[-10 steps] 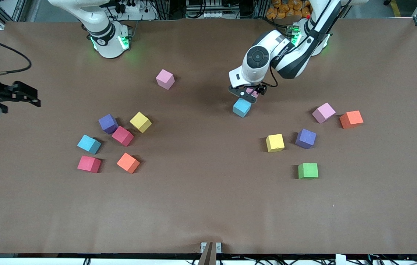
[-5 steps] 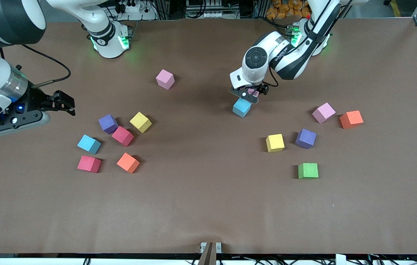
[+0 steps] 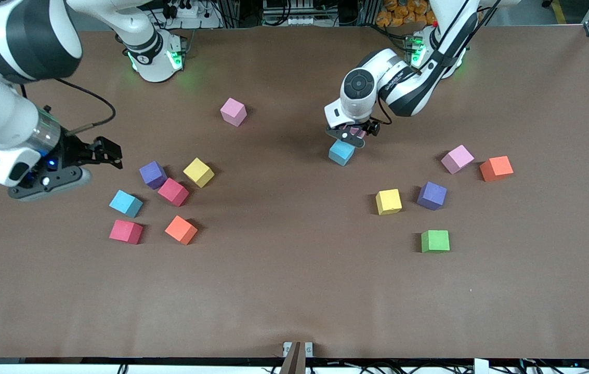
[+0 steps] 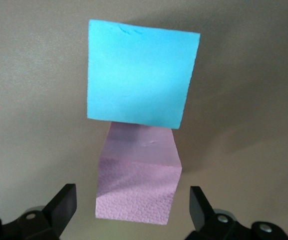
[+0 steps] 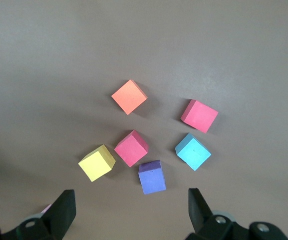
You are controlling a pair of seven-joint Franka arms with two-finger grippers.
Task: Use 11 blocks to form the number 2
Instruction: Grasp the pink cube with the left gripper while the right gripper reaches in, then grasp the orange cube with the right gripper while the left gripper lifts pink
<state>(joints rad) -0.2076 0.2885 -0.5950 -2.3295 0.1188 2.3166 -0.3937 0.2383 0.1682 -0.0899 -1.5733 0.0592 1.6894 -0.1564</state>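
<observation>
A brown paper-covered table (image 3: 284, 291) carries scattered foam blocks; no number 2 is formed yet. Mid-table, a pink block (image 4: 138, 180) sits touching a light blue block (image 3: 341, 152), the blue one nearer the front camera. The left gripper (image 3: 349, 136) is low over this pair, its jaws spread wide on either side of the pink block with clear gaps, gripping nothing. The right gripper (image 3: 101, 151) hovers at the right arm's end of the table, jaws wide and empty, beside a cluster of six: purple block (image 3: 153, 174), yellow block (image 3: 198, 172), red block (image 3: 173, 191), another red block (image 3: 126, 231), orange block (image 3: 181, 229) and a second light blue block (image 3: 126, 203). The cubes look light, soft and matte, so they should compress slightly and resist slipping. The best hold is probably across two opposite flat faces, jaws square to them and clear of neighbours.
</observation>
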